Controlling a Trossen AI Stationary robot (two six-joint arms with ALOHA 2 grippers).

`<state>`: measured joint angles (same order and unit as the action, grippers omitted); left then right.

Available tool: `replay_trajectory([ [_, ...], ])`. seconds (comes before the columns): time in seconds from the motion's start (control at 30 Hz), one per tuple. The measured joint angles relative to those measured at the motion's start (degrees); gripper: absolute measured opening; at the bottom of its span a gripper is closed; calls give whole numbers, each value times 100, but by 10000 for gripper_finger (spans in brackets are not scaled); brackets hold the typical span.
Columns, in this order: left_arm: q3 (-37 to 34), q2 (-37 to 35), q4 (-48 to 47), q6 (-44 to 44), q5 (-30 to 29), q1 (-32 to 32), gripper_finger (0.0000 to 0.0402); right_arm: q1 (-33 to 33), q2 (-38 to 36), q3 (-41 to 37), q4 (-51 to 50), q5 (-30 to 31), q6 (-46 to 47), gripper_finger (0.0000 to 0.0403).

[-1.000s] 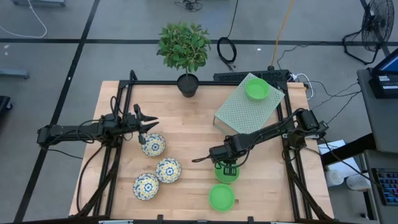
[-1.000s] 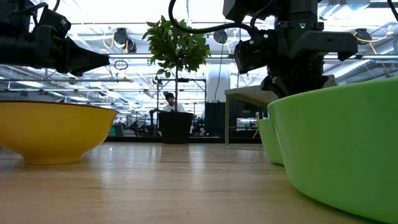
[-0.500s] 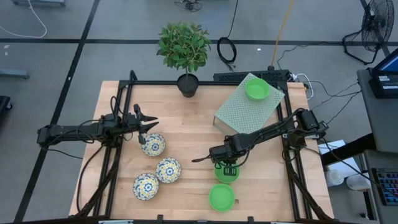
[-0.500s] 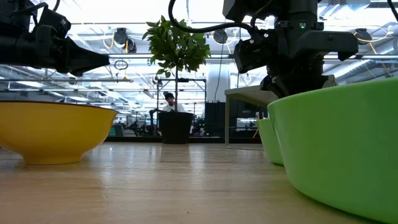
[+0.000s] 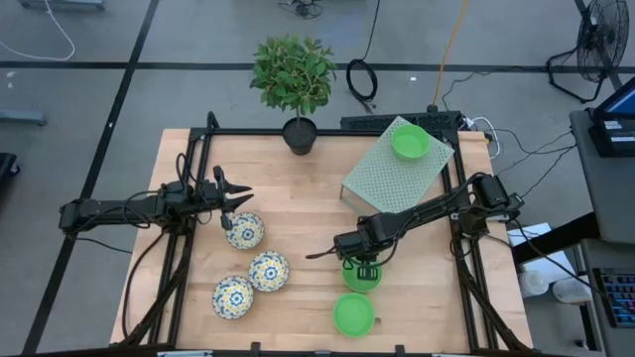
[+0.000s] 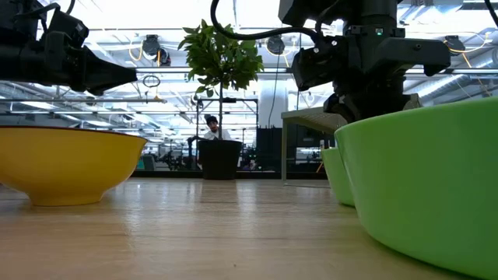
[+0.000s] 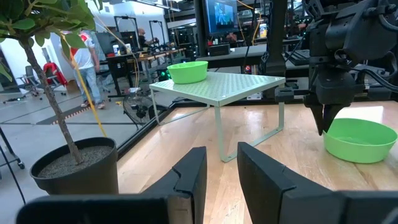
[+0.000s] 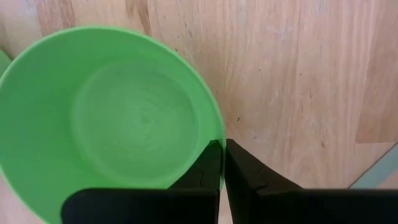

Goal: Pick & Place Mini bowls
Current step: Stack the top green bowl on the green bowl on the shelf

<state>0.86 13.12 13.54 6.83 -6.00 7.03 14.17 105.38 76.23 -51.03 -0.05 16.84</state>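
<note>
1. At the bottom of the high view one green bowl (image 5: pixel 353 314) sits alone and empty.
2. Just above it, the right gripper (image 5: pixel 364 270) pinches the rim of a second green bowl (image 8: pixel 112 124), also empty.
3. Three floral bowls (image 5: pixel 250 269) lie at lower left.
4. The left gripper (image 5: pixel 242 194) hovers above the upper one, fingers slightly apart, holding nothing.
5. At upper right a third green bowl (image 5: pixel 410 142) stands on the perforated rack (image 5: pixel 382 178).
</note>
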Motion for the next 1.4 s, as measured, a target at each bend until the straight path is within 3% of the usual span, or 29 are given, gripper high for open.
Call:
replay_trajectory([
  [0.97, 0, 0, 0, 1, -1, 0, 93, 0, -1, -4, -22, 2, -164, 0],
  [1.4, 0, -1, 0, 1, -2, 1, 93, -256, -643, -15, 33, 22, -270, 1],
])
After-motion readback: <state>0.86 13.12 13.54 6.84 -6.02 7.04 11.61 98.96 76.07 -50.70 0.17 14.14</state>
